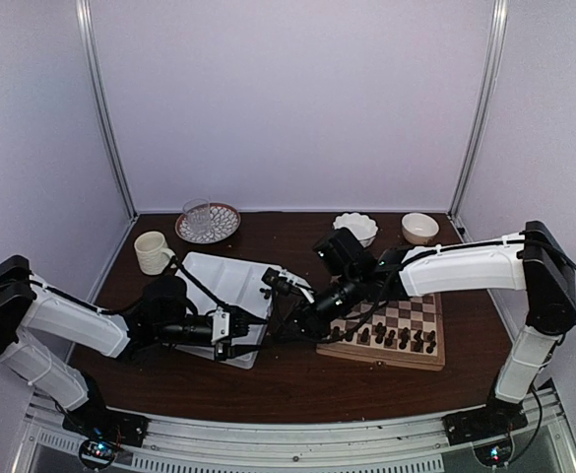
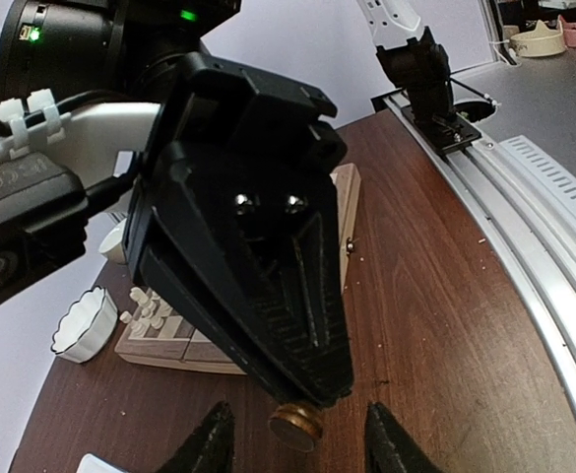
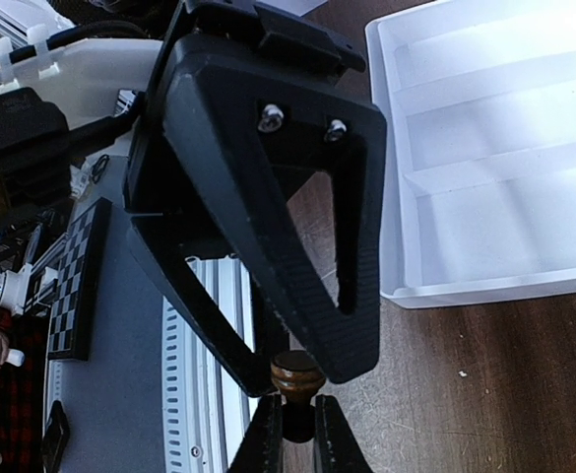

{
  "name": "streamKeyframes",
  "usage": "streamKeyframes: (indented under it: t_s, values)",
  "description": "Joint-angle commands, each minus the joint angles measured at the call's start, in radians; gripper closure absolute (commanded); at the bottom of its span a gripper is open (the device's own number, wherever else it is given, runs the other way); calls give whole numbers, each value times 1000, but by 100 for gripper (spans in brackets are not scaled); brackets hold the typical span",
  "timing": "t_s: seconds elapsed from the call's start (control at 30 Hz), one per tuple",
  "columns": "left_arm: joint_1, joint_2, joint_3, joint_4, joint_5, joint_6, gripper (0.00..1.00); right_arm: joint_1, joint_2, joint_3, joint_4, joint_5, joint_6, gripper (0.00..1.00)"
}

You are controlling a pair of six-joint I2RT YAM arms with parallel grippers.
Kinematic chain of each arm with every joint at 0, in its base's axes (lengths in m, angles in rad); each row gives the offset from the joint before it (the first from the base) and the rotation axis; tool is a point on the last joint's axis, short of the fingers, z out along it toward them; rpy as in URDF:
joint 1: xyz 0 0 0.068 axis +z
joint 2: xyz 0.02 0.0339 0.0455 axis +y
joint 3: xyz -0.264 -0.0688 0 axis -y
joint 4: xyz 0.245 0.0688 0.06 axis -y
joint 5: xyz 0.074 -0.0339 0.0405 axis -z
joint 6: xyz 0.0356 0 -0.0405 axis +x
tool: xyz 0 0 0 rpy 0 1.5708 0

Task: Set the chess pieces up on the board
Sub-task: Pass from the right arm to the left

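Note:
My right gripper (image 1: 300, 317) is shut on a dark brown chess piece (image 3: 297, 372) and holds it above the table, left of the board (image 1: 427, 353). In the right wrist view its fingers (image 3: 268, 443) pinch the piece's upper part. My left gripper (image 1: 266, 335) is open and faces it. In the left wrist view its fingertips (image 2: 209, 443) stand on either side of the piece's round base (image 2: 295, 427) without touching it. Several dark pieces (image 1: 396, 338) stand along the board's near rows. Pale pieces (image 2: 148, 310) stand on its far side.
A white divided tray (image 1: 224, 276) lies left of the grippers and shows in the right wrist view (image 3: 484, 148). A cream cup (image 1: 153, 251), a glass on a plate (image 1: 207, 222) and two small bowls (image 1: 355, 228) (image 1: 419, 228) stand at the back.

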Motion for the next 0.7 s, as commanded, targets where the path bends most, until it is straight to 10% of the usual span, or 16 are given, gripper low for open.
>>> streamKeyframes:
  t_s: [0.0,0.67]
  values:
    - [-8,7,30,-30,42,27,58,8,10,22,4,-22,-8,94]
    - [-15,-3,31,-13,29,-20,92,8,-38,-34,108,69,53,80]
